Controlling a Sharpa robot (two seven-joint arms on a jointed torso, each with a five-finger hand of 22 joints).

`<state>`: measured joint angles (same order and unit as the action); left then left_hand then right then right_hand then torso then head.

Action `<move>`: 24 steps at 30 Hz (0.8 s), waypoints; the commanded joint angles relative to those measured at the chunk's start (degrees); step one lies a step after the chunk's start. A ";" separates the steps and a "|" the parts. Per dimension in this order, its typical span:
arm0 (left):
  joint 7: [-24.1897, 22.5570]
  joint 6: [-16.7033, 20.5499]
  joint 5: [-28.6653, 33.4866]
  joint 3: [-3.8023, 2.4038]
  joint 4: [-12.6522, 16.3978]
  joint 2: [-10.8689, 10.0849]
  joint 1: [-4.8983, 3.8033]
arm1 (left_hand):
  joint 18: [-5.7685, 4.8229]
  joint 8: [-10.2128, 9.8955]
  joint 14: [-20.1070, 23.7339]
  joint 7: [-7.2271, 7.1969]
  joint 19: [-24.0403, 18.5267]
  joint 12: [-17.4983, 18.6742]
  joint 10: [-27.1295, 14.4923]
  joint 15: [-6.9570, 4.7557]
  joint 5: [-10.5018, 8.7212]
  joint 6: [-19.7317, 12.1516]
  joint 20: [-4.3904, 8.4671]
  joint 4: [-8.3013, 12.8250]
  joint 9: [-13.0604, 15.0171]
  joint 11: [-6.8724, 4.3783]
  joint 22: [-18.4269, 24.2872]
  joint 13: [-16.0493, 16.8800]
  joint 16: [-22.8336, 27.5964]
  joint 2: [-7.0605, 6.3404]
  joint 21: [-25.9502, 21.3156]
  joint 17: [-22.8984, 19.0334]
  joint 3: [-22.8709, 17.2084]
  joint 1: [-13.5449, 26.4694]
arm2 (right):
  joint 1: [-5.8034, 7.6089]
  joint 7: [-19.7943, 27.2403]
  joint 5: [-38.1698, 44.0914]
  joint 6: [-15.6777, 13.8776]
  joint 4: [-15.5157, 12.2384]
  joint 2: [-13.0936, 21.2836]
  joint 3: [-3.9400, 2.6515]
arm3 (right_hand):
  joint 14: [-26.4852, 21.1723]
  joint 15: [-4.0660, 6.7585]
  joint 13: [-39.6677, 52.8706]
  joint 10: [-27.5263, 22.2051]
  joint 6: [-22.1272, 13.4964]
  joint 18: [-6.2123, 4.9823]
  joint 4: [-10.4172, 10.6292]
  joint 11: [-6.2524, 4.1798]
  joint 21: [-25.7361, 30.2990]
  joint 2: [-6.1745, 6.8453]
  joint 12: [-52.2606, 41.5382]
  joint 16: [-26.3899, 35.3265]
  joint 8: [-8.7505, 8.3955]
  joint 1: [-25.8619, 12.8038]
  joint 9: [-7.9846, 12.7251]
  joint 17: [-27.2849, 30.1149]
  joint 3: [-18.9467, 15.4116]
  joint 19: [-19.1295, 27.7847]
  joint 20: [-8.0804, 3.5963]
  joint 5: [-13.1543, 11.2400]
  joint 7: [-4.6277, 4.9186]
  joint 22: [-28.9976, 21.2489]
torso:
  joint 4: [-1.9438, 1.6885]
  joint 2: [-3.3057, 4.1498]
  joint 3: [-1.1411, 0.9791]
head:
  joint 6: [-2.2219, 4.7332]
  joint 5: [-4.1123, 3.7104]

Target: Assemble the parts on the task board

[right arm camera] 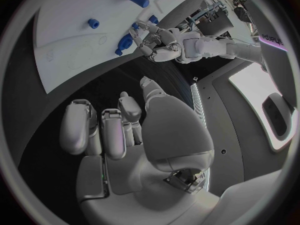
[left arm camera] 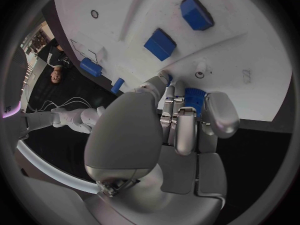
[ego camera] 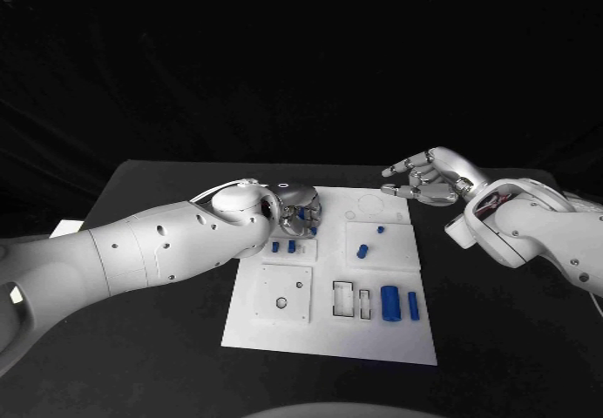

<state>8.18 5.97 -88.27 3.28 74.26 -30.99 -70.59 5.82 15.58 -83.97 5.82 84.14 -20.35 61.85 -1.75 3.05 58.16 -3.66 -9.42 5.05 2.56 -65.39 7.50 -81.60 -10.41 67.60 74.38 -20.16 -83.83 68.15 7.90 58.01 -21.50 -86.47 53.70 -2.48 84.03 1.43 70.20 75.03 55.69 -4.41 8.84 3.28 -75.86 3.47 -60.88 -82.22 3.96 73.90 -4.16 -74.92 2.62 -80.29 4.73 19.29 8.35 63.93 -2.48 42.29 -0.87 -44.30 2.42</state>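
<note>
table (ego camera: 151, 348): black, matte, bearing the white plate at its middle
backdrop (ego camera: 252, 78): black cloth, creased, beyond the far edge
pale object (ego camera: 65, 229): small, at the table's left edge

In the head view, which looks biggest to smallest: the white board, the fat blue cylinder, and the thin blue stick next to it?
1. Task board
2. Fat blue cylinder
3. Thin blue stick, about as long but much narrower
</note>
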 commanded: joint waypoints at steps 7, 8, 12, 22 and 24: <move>-0.77 -0.22 -0.09 0.08 0.14 0.26 0.25 | -1.07 -1.18 -3.08 0.30 2.03 1.33 0.90 -0.58 -0.01 0.33 0.47 0.15 -0.39 0.14 -1.59 -0.80 0.07 -0.45 1.48 -0.58 -1.15 0.30 | -0.04 0.51 -0.07 0.21 0.10 -0.23 -0.01 | 3.21 -0.25 -0.08 -0.32 -0.47 -0.75 -0.04 0.03 0.35 -0.38 0.37 0.34 -0.12 0.23 0.03 -4.23 -0.29 0.33 -0.10 0.26 0.09 -0.04 | -0.05 0.02 -0.03 | -0.01 0.01; -0.74 -0.30 -0.07 0.08 0.13 0.25 0.25 | -1.11 -1.32 -3.05 0.32 2.08 1.45 0.93 -0.56 0.00 0.29 0.47 0.18 -0.44 0.16 -1.84 -0.87 0.16 -0.54 1.71 -0.79 -1.23 0.35 | -0.04 0.51 -0.07 0.23 0.11 -0.25 -0.01 | 3.21 -0.25 -0.08 -0.32 -0.47 -0.75 -0.04 0.03 0.36 -0.38 0.36 0.34 -0.12 0.23 0.03 -4.23 -0.29 0.33 -0.10 0.26 0.09 -0.05 | -0.03 0.00 -0.03 | -0.01 0.00; -0.60 -0.78 -0.02 0.08 0.14 0.23 0.26 | -1.16 -1.46 -3.01 0.35 2.13 1.59 0.98 -0.56 -0.03 0.25 0.46 0.21 -0.49 0.18 -2.10 -0.94 0.28 -0.61 1.94 -1.07 -1.33 0.38 | -0.04 0.51 -0.07 0.32 0.15 -0.33 -0.01 | 3.21 -0.25 -0.10 -0.31 -0.44 -0.75 -0.04 0.02 0.38 -0.39 0.38 0.34 -0.10 0.23 0.02 -4.24 -0.29 0.34 -0.10 0.25 0.08 -0.08 | 0.01 0.00 -0.05 | -0.09 0.00; -0.91 -1.63 0.53 0.07 0.25 0.26 0.27 | -1.25 -1.98 -3.03 0.05 2.16 3.06 2.80 -1.03 -0.01 2.12 0.74 1.58 -0.49 -0.15 -3.08 -1.68 0.14 0.70 2.75 -1.28 -4.70 -0.98 | -0.04 0.50 -0.07 0.42 0.18 -0.35 -0.01 | 3.22 -0.24 -0.10 -0.28 -0.42 -0.74 -0.04 0.02 0.36 -0.39 0.36 0.32 -0.09 0.24 0.01 -4.27 -0.30 0.32 -0.10 0.25 0.08 -0.04 | 0.01 -0.02 0.00 | -0.20 0.04; -0.95 -1.60 0.60 0.07 0.24 0.26 0.27 | -1.36 -1.95 -3.05 -0.02 2.21 3.37 3.72 -1.03 -0.02 2.97 0.77 2.15 -0.40 -0.31 -3.64 -1.76 0.04 1.18 3.23 -1.20 -5.78 -1.36 | -0.04 0.50 -0.07 0.44 0.16 -0.34 -0.01 | 3.22 -0.24 -0.10 -0.28 -0.42 -0.74 -0.04 0.02 0.36 -0.39 0.36 0.32 -0.09 0.24 0.01 -4.27 -0.30 0.32 -0.10 0.25 0.08 -0.04 | 0.00 -0.02 -0.01 | -0.24 0.03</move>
<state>7.84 5.90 -88.14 3.25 74.38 -30.88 -70.51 5.23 13.79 -84.16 5.89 84.14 -17.08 65.36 -2.36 3.05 60.92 -3.24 -7.31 4.52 2.20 -68.97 5.69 -81.60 -9.32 70.74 73.19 -25.74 -84.92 68.15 7.93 57.89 -21.45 -86.29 53.41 -2.47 84.03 1.43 70.15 75.03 55.69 -4.40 8.84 3.28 -75.88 3.47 -60.88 -82.22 3.96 73.90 -4.17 -74.93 2.62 -80.30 4.73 19.29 8.35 63.93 -2.48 42.28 -0.87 -44.50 2.45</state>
